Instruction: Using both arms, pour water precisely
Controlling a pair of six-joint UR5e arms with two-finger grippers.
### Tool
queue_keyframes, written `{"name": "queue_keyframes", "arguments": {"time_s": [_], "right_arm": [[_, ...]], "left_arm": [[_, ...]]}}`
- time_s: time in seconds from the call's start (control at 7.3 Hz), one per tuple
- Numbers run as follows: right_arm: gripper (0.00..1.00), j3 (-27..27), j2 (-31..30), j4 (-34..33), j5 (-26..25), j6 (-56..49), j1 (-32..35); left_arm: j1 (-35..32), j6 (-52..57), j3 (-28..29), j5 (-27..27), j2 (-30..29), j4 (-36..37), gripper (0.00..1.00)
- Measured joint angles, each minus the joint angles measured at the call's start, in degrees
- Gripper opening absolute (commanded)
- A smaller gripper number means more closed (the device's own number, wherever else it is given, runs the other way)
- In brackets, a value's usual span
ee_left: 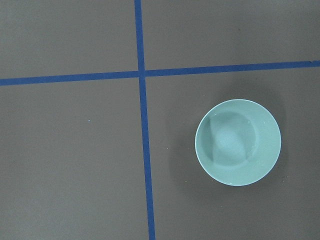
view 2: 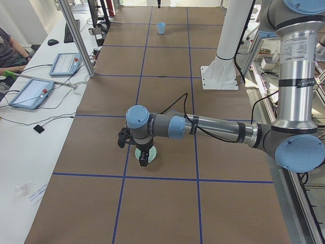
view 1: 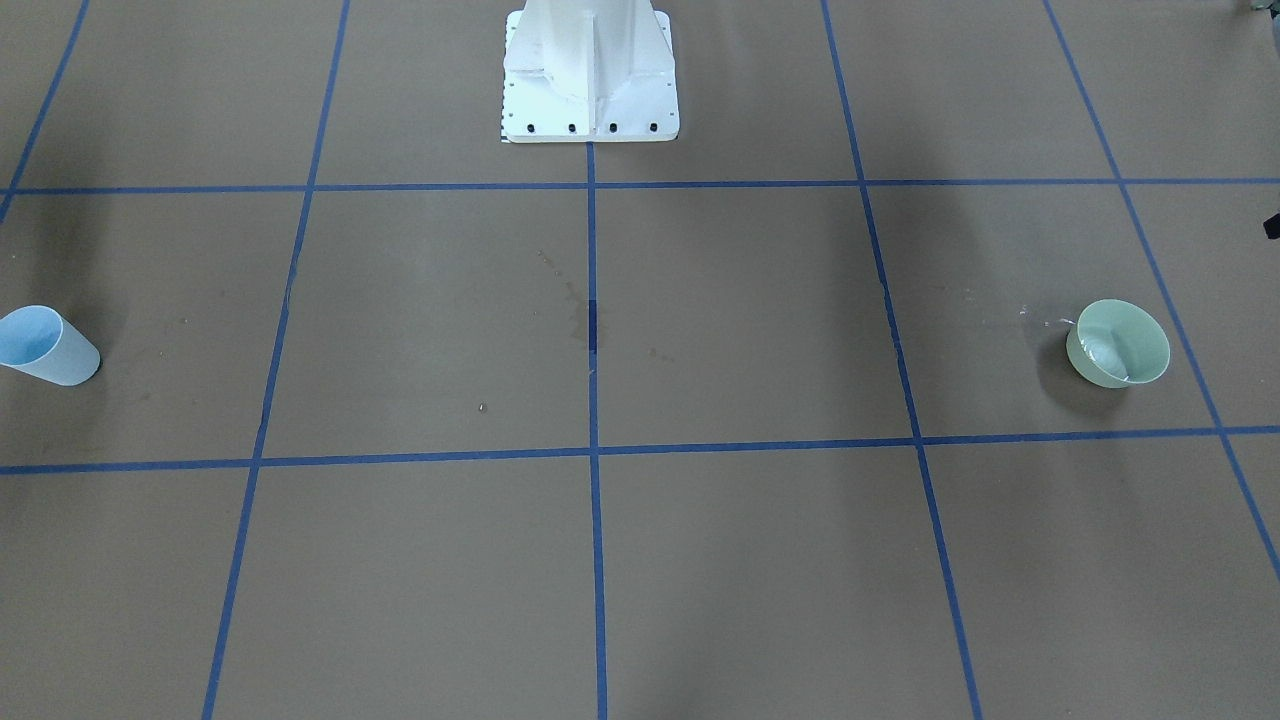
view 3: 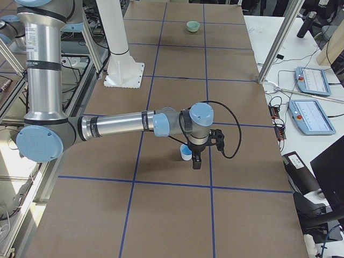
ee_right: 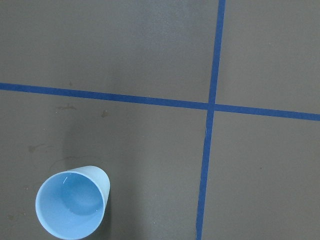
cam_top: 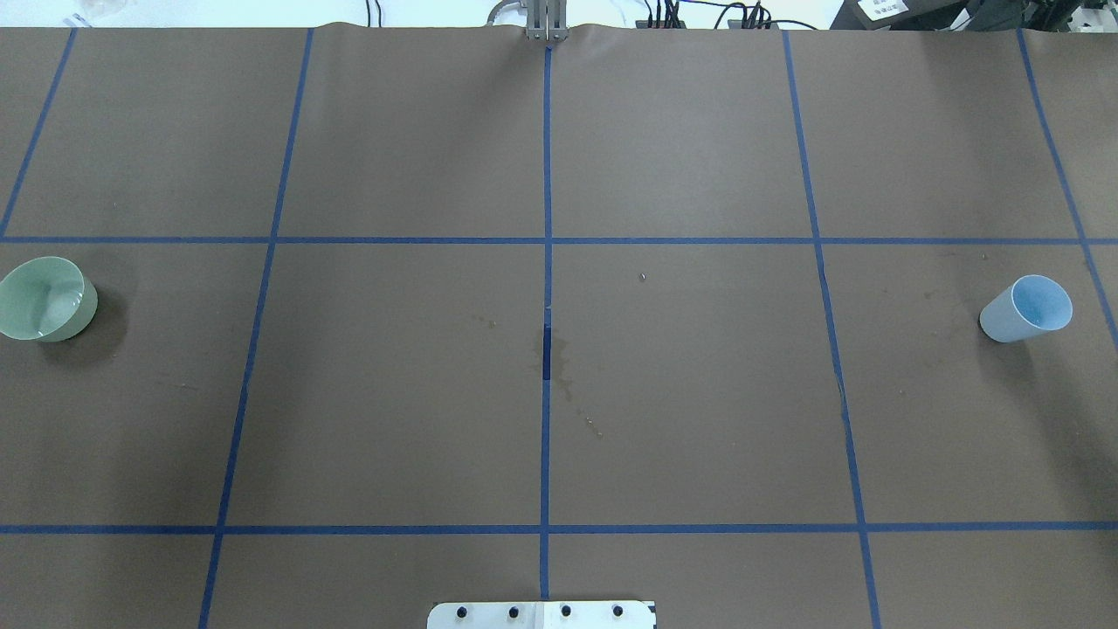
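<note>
A pale green bowl (view 1: 1118,343) (cam_top: 44,299) stands on the brown table's left end, with glossy white glints of water (view 1: 1100,350) inside it. In the left wrist view the bowl (ee_left: 238,142) lies below and to the right. The left arm (view 2: 218,129) reaches out over it, its gripper (view 2: 143,160) pointing down above the bowl (view 2: 153,154); it is open. At the right end stands a light-blue cup (cam_top: 1026,308) (ee_right: 71,209). The right arm (view 3: 123,124) holds its gripper (view 3: 196,161) just beside the cup (view 3: 186,152); the gripper is open.
The white pedestal (view 1: 590,70) (cam_top: 541,614) stands at the table's middle on the robot's side. Dried stains (cam_top: 559,367) mark the centre. Blue tape lines grid the surface. Tablets (view 2: 30,91) and a seated person (view 2: 7,48) are beside the table, with metal posts (view 2: 76,35) along that edge.
</note>
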Motion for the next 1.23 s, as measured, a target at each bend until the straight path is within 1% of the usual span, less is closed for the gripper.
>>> {"name": "queue_keyframes", "arguments": {"time_s": [0.14, 0.27, 0.41, 0.55, 0.68, 0.82, 1.1, 1.23], "right_arm": [[1.00, -0.53, 0.02, 0.05, -0.04, 0.00, -0.02], [1.00, -1.93, 0.11, 1.10, -0.07, -0.08, -0.34], [1.00, -4.45, 0.30, 3.99, -0.11, -0.10, -0.99], [1.00, -7.35, 0.56, 7.82, -0.08, 0.03, -1.52], [1.00, -9.17, 0.82, 10.30, 0.05, 0.13, -1.76], [1.00, -9.72, 1.12, 11.32, 0.20, 0.14, -1.83], [1.00, -9.63, 1.48, 11.80, 0.43, 0.04, -1.87], [1.00, -9.19, 1.50, 11.87, 0.46, -0.11, -1.86]], "left_arm": [[2.86, -3.12, 4.39, 0.14, -1.59, -5.55, 1.00], [4.87, -6.78, 10.15, 0.20, -3.14, -12.58, 1.00], [6.52, -11.06, 15.05, 0.22, -4.80, -17.73, 1.00], [8.37, -14.54, 18.18, 0.35, -6.28, -20.39, 1.00], [10.01, -16.12, 19.93, 0.65, -7.15, -21.45, 1.00], [11.04, -16.69, 21.10, 0.89, -7.73, -21.79, 0.96], [12.43, -16.92, 22.84, 1.08, -8.61, -21.96, 0.43], [12.91, -16.89, 23.33, 1.10, -8.75, -22.13, 0.10]]}}
